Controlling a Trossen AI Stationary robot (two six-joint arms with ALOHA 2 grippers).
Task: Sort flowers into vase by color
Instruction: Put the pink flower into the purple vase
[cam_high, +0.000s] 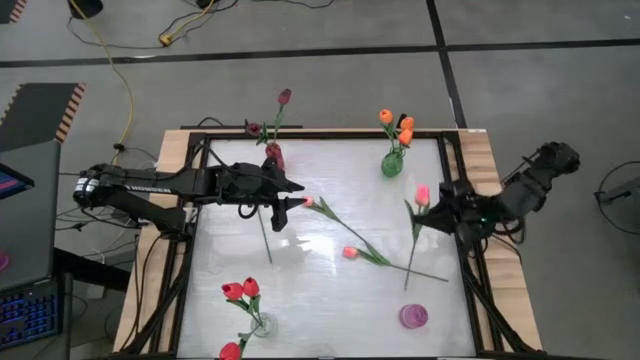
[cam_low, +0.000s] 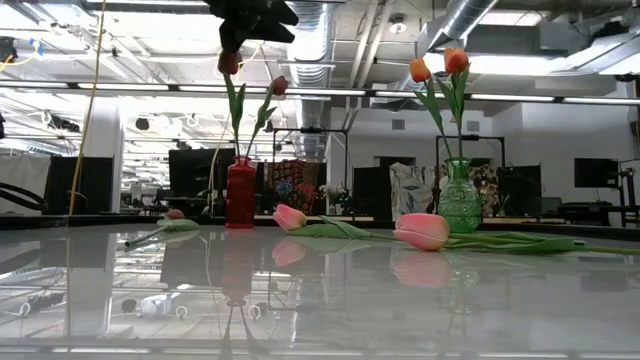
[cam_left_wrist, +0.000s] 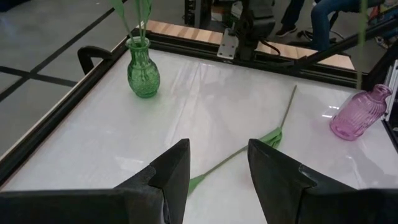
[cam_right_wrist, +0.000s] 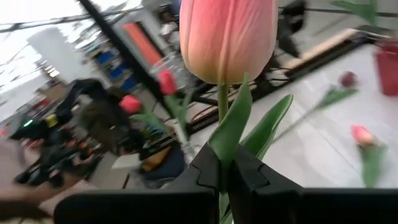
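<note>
My left gripper (cam_high: 292, 201) (cam_left_wrist: 217, 155) hangs open over the table's middle, above the head end of a pink tulip (cam_high: 340, 228) that lies flat; its green stem (cam_left_wrist: 249, 149) shows beyond the fingers. A second pink tulip (cam_high: 352, 253) (cam_low: 422, 230) lies beside it. My right gripper (cam_high: 434, 212) (cam_right_wrist: 229, 167) at the right side is shut on a third pink tulip (cam_high: 422, 195). The red vase (cam_high: 273, 156) holds maroon tulips, the green vase (cam_high: 391, 163) orange ones, the clear vase (cam_high: 258, 324) red ones. The pink vase (cam_high: 414, 316) has no flowers in it. My right gripper pinches the pink tulip's stem (cam_right_wrist: 222, 102) a short way below the head, together with the base of a leaf (cam_right_wrist: 233, 134), between its two fingers. The fingers come level from the table's right and lie across the stem. The long stem (cam_high: 410, 250) trails toward the near edge.
A maroon tulip (cam_high: 252, 128) (cam_low: 172, 216) lies by the far edge near the red vase. A dark metal frame (cam_high: 200, 180) rims the table. Open white surface lies at the table's near middle (cam_high: 330, 300). People's legs (cam_left_wrist: 323, 18) show beyond the table.
</note>
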